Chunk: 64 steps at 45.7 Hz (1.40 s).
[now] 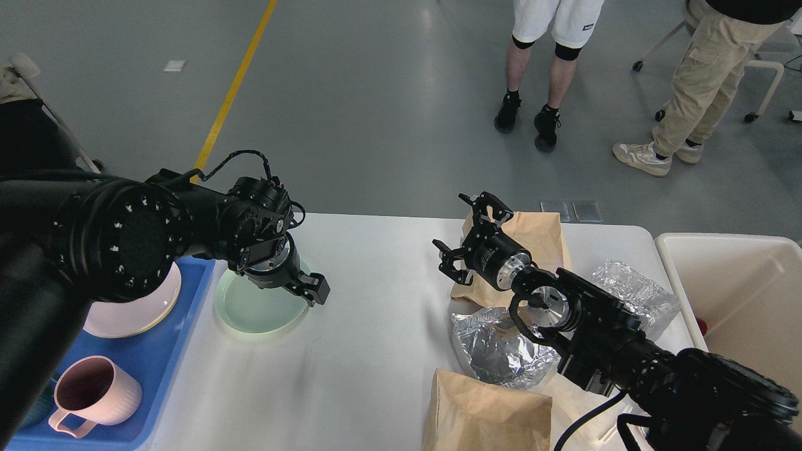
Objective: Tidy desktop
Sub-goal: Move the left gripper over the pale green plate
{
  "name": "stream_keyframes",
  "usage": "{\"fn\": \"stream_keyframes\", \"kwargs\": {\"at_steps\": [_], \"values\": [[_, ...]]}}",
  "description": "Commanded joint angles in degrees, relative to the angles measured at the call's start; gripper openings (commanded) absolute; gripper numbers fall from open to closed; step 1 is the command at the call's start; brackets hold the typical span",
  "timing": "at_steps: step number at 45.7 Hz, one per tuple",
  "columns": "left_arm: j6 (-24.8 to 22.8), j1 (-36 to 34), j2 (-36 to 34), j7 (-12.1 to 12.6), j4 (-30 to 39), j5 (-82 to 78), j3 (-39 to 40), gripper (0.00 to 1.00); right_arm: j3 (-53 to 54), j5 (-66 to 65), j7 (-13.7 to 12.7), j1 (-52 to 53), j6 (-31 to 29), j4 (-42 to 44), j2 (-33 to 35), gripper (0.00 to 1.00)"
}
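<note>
The white desktop fills the middle of the view. A pale green plate lies on it beside a blue tray. My left gripper hangs low at the plate's right rim; its fingers cannot be told apart. My right gripper is open and empty, at the left edge of a brown paper bag lying at the far side of the desktop. Two crumpled foil bags lie by my right arm. A second brown paper bag lies at the near edge.
The blue tray holds a pink mug and a pale round dish, partly hidden by my left arm. A cream bin stands at the right. Two people stand on the floor beyond the table.
</note>
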<state>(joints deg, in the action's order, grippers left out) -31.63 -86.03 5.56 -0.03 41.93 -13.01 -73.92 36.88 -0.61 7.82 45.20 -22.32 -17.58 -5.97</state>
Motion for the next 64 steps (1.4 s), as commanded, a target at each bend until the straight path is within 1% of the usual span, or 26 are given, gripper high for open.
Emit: {"fn": "stream_keyframes", "kwargs": {"at_steps": [1,9,14,30,47,55,57,60,64], "values": [[2.53,3.94,1.21,0.47,-3.08,-1.49,-0.09,0.96,0.03,0.00,0.00,-0.02,0.00,0.00,-0.01,1.00],[5.43,5.79,1.56,0.64,-3.52,-2.37,-1.05,0.96,0.03,0.00,0.00,-0.02,0.00,0.00,-0.01,1.00],[7.37,8.33,2.52,0.64,-4.22,-3.95,-2.55,0.96,0.03,0.00,0.00,-0.02,0.00,0.00,-0.01,1.00],[7.72,12.64,2.52,0.55,-4.66,-7.91,-4.31,0.96,0.03,0.00,0.00,-0.02,0.00,0.00,-0.01,1.00],[7.81,13.08,2.52,0.47,-4.75,-15.82,-5.45,0.96,0.03,0.00,0.00,-0.02,0.00,0.00,-0.01,1.00],[9.65,13.17,2.70,0.55,-5.45,-19.07,-5.36,0.96,-0.05,0.00,0.00,-0.02,0.00,0.00,-0.01,1.00],[9.74,13.26,3.05,0.73,-5.45,-19.86,-5.36,0.96,0.03,0.00,0.00,-0.02,0.00,0.00,-0.01,1.00],[9.74,13.26,3.31,1.69,-5.54,-20.57,-5.36,0.95,0.03,0.00,0.00,-0.02,0.00,0.00,-0.01,1.00],[9.92,13.26,3.49,4.59,-5.54,-20.92,-5.27,0.95,0.03,0.08,0.00,-0.02,0.00,0.00,-0.01,1.00]]}}
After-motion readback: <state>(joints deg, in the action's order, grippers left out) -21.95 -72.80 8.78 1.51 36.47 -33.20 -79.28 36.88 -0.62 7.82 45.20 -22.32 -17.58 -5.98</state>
